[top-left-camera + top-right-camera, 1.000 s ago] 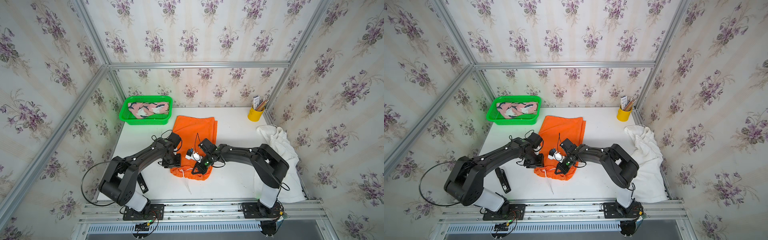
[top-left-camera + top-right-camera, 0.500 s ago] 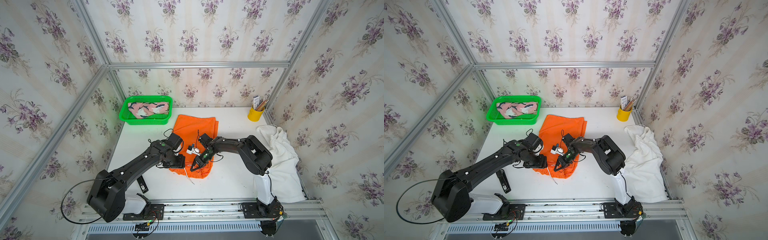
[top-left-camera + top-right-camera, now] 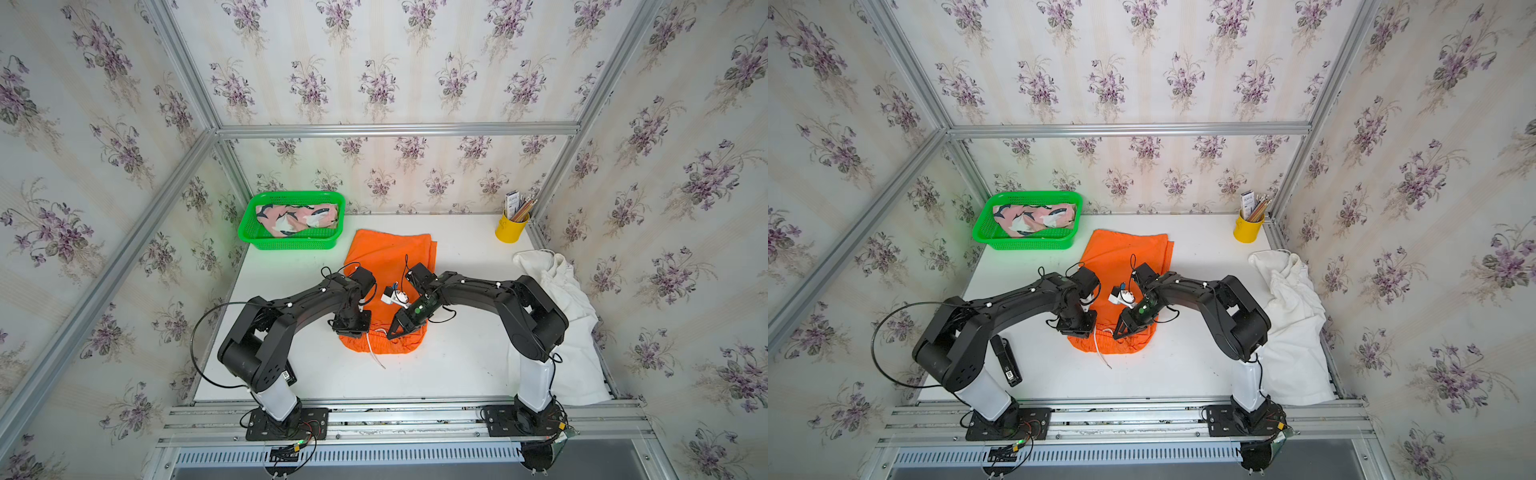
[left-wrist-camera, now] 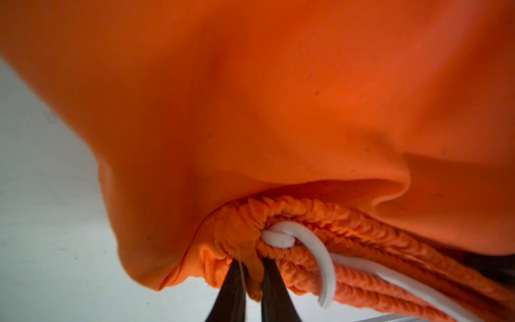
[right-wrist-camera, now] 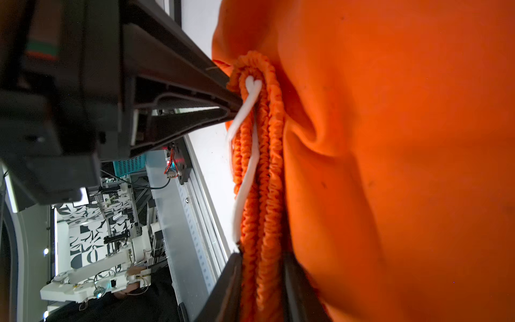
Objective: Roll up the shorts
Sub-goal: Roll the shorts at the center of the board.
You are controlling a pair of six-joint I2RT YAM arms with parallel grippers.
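The orange shorts (image 3: 390, 257) (image 3: 1125, 253) lie flat mid-table, their gathered waistband (image 4: 306, 220) and white drawstring (image 5: 245, 167) at the near end. My left gripper (image 3: 357, 331) (image 3: 1080, 329) (image 4: 252, 267) is shut on the waistband's left end. My right gripper (image 3: 392, 332) (image 3: 1121, 332) (image 5: 262, 267) is closing on the waistband further right, both ruffled layers between its fingers. The pink printed shorts (image 3: 299, 216) lie rolled in a green basket (image 3: 291, 246). The white shorts (image 3: 561, 299) sit crumpled at the table's right edge.
A yellow cup of pencils (image 3: 510, 230) stands at the back right corner. A black oblong object (image 3: 1005, 359) lies on the table by the left arm's base. The drawstring's loose end (image 3: 376, 357) trails toward the front edge. Metal rails run along the table's front.
The left gripper's jaws have closed onto the waistband's end. Both arms have shifted their elbows, while the grippers stay at the waistband.
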